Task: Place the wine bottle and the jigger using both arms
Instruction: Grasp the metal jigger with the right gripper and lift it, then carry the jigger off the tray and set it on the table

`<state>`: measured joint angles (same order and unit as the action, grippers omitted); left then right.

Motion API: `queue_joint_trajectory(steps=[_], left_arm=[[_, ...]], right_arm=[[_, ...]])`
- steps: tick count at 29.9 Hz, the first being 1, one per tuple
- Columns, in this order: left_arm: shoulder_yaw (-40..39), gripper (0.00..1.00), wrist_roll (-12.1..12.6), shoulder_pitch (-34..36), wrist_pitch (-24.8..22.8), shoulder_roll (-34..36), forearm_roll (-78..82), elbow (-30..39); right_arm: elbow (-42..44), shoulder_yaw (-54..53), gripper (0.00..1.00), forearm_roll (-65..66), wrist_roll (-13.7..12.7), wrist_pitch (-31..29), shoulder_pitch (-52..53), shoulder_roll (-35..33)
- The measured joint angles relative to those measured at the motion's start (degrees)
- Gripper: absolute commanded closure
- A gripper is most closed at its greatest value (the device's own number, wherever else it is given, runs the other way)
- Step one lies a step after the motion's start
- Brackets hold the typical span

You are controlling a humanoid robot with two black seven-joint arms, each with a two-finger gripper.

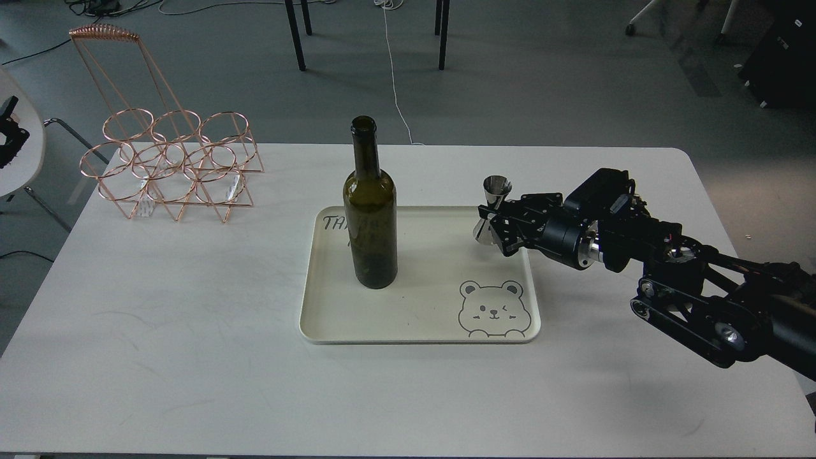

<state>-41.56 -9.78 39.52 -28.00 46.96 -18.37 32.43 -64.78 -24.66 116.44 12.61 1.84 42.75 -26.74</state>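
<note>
White table (pixel 191 357), big and mostly bare. Copper wire rack (pixel 172 169) at far left corner. Cream tray (pixel 331 319) mid-table, bear drawing on its near right corner. Right arm (pixel 669 268) reaches in from right edge; right gripper (pixel 500 223) clamped on the jigger (pixel 493 210) at its waist, over tray's far right edge; can't tell if it touches the tray. Jigger upright, shiny steel, hourglass shape. Bottle (pixel 370 217) stands upright on tray, left-centre: dark olive glass, long neck, well apart from gripper. Left arm out of frame.
</note>
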Motion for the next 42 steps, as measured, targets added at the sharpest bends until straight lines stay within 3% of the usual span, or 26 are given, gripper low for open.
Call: queue_joint_trajectory(steps=[11, 23, 42], left_arm=[[0.39, 0.01, 0.19, 0.46, 0.00, 0.15, 0.08, 0.16], [0.52, 0.01, 0.38, 0.74, 0.00, 0.16, 1.04, 0.51], [0.52, 0.01, 0.45, 1.57, 0.00, 0.20, 1.32, 0.62]], right_arm=[[-0.45, -8.83, 0.99, -0.32, -2.85, 7.43, -9.20, -9.46], [2.55, -14.30, 0.96, -0.34, -5.48, 12.89, -20.59, -11.36], [4.14, -14.60, 0.66, -0.34, -5.34, 14.60, -23.44, -10.47]])
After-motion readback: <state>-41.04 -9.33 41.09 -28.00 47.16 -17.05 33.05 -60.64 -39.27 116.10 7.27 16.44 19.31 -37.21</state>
